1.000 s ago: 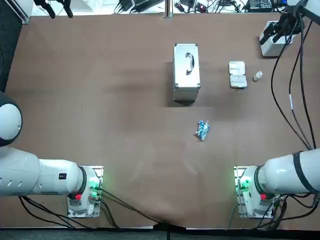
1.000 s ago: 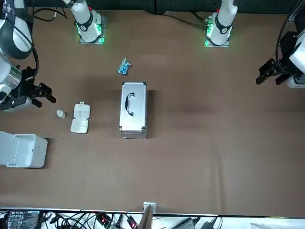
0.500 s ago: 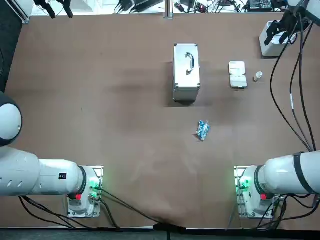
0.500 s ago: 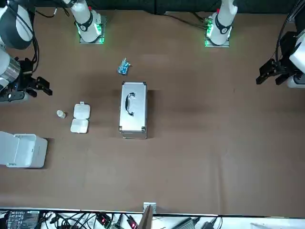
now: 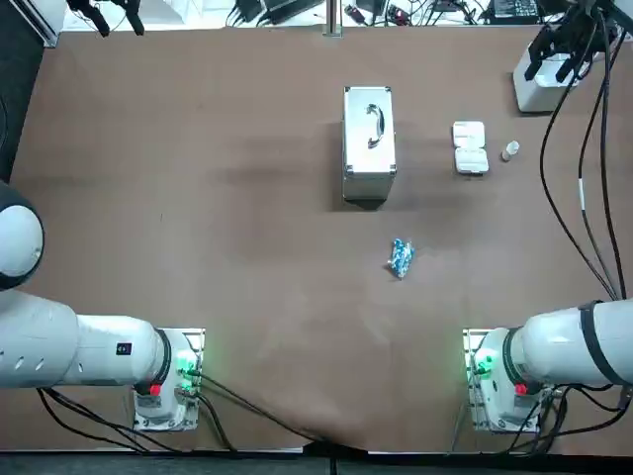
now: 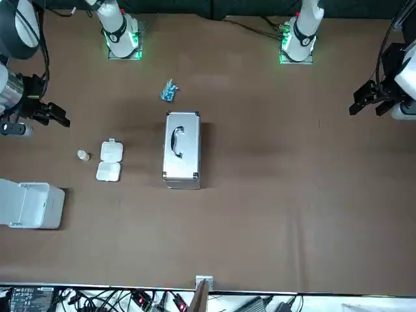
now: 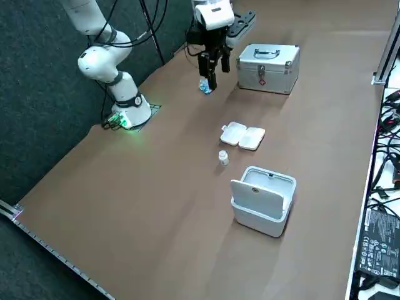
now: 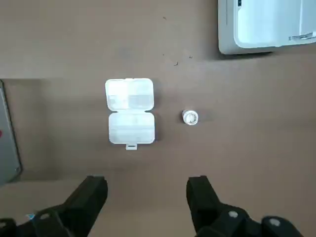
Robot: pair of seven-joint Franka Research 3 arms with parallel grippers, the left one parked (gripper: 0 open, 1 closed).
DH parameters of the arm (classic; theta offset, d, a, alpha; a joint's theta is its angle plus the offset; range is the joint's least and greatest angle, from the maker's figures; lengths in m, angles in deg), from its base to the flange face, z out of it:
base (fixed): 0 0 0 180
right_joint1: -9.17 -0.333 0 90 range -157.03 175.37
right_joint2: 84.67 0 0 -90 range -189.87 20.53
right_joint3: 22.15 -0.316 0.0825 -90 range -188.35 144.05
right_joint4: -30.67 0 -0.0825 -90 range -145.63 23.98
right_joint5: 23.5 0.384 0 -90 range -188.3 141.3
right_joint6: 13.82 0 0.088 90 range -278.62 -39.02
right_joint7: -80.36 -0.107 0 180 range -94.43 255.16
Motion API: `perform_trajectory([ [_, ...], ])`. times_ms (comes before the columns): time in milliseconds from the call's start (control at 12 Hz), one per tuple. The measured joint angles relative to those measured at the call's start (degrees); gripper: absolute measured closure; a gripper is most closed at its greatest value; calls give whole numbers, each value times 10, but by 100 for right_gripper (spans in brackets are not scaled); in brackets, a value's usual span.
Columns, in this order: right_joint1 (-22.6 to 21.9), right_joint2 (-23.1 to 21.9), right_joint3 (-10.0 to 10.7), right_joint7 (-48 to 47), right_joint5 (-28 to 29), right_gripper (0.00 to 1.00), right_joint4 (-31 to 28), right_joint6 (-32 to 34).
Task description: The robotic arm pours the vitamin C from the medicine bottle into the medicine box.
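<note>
Medicine box open flat; bottle beside, seemingly upright.

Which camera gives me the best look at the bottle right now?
Right wrist view: it looks straight down on the bottle, unobstructed beside the box, with the right gripper open above the table. Top and front views show a small white speck; the side view shows it upright.

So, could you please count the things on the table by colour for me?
White: 3 (pill box, bottle, bin)
Silver: 1 (case)
Blue: 1 (packet)
Total: 5
The right hand hangs open above the table, holding nothing.
</note>
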State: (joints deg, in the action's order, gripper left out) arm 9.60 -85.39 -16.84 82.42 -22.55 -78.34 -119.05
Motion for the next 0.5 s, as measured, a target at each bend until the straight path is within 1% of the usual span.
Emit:
perform_trajectory([
  [333,-6,0,-1,-15,0,0,53,47],
  [417,-6,0,-4,-15,0,0,68,59],
  [500,-5,0,-13,-16,-1,0,90,73],
])
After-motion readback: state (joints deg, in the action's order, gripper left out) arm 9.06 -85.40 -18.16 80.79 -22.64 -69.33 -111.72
